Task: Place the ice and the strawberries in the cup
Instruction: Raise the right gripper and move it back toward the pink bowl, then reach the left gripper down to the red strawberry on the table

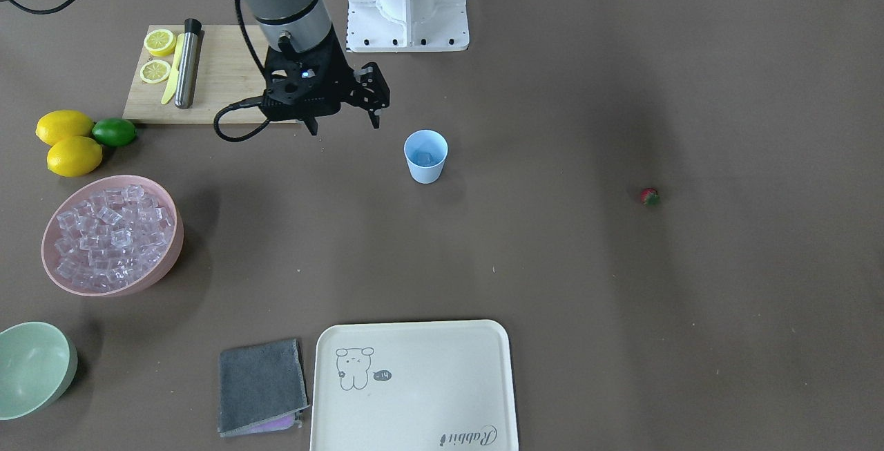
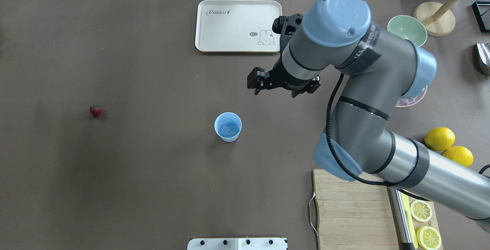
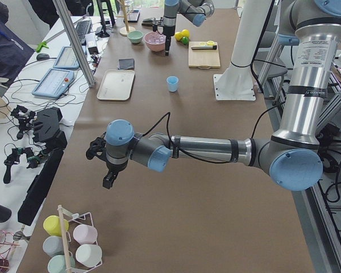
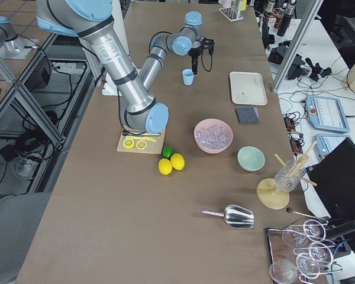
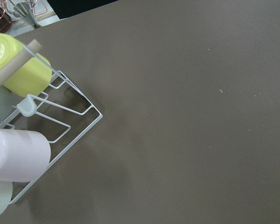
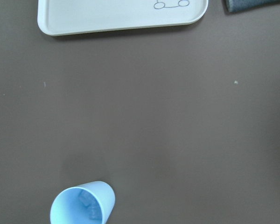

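Fingers of the right gripper (image 1: 345, 126) are standing apart with nothing between them in the front-facing view. The gripper is hanging above the table (image 1: 552, 264) at upper centre-left, up and left of the cup (image 1: 425, 161). The cup is standing upright at frame centre and is holding a clear piece of ice (image 1: 423, 157). More ice is filling the pink bowl (image 1: 176, 237) at the left edge. The strawberry (image 1: 649, 196) is lying on the table at the right, well apart from the cup.

Overhead view: the right gripper (image 2: 275, 92) is hovering, released, up and right of the cup (image 2: 228, 126). The strawberry (image 2: 95, 111) is lying at the far left.

Left side view: the left gripper (image 3: 104, 170) is hanging over the table at lower left. Whether its fingers are spread or closed cannot be told. The cup (image 3: 172, 83) is showing small at upper centre.

Right side view: the cup (image 4: 188, 77) is standing near the right gripper (image 4: 201, 62) at the top.

Left wrist view: a wire rack (image 5: 91, 104) carrying pastel tumblers (image 5: 18, 154) is occupying the left edge.

Right wrist view: the cup (image 6: 82, 205) is sitting at lower left with ice inside. The tray (image 6: 121, 21) is lying along the top edge.
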